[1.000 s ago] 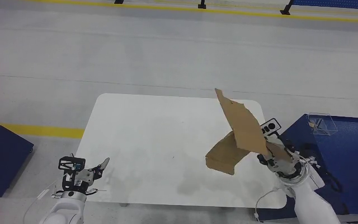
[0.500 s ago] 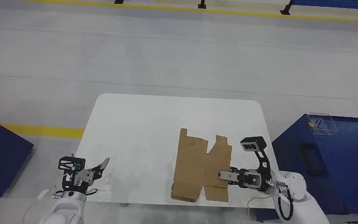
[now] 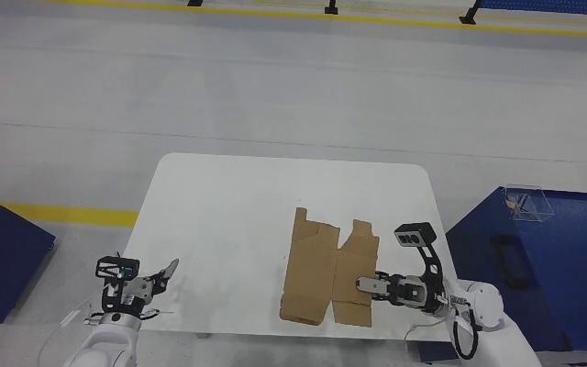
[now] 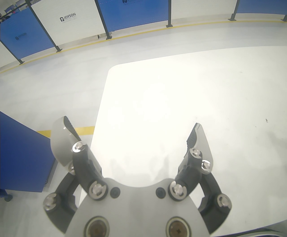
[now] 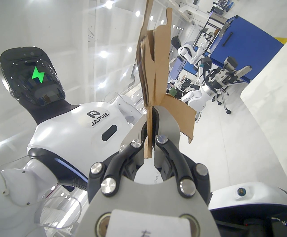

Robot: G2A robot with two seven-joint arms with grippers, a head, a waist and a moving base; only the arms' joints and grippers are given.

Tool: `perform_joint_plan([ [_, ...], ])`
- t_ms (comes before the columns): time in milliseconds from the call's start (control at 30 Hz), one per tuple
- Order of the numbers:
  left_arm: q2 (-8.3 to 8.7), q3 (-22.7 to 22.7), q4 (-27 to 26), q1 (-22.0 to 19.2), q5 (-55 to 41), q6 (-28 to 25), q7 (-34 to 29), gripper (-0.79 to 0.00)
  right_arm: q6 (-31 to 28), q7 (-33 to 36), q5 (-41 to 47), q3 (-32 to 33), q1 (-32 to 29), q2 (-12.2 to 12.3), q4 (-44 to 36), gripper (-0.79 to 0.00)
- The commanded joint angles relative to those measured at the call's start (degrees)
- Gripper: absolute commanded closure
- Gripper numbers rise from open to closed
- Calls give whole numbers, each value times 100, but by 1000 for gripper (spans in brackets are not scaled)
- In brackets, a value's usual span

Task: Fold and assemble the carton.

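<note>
Plainly, the right gripper (image 5: 152, 129) pinches the carton (image 5: 154, 67).

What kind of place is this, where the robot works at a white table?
Probably a robotics lab or a factory hall: yellow floor lines, blue partition panels, and other robots standing at workstations in the background.

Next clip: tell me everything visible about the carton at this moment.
The carton is brown corrugated cardboard, unassembled: a flattened blank with notched flaps at its far end. It lies level over the near right part of the table, long side running front to back. The right gripper is shut on its right edge.
</note>
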Motion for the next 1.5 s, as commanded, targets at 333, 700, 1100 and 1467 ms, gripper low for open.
perform_joint_plan([
  [333,-42,-167,-691,-860,-6031,-242,-4601,-785,188,-320,-782,-240,368,-15,929,0],
  [700,-8,113,184,-1986,-10085,809,-7492,-785,290,-127,-601,-1056,582,-131,1044,0],
  [1100,22,866,-114,-1802,-9469,224,-7039,-699,400,194,-149,-1700,668,-244,1057,0],
  [1467,82,1005,-238,-1756,-9413,275,-7199,0,416,249,-216,-1794,706,-260,1095,0],
])
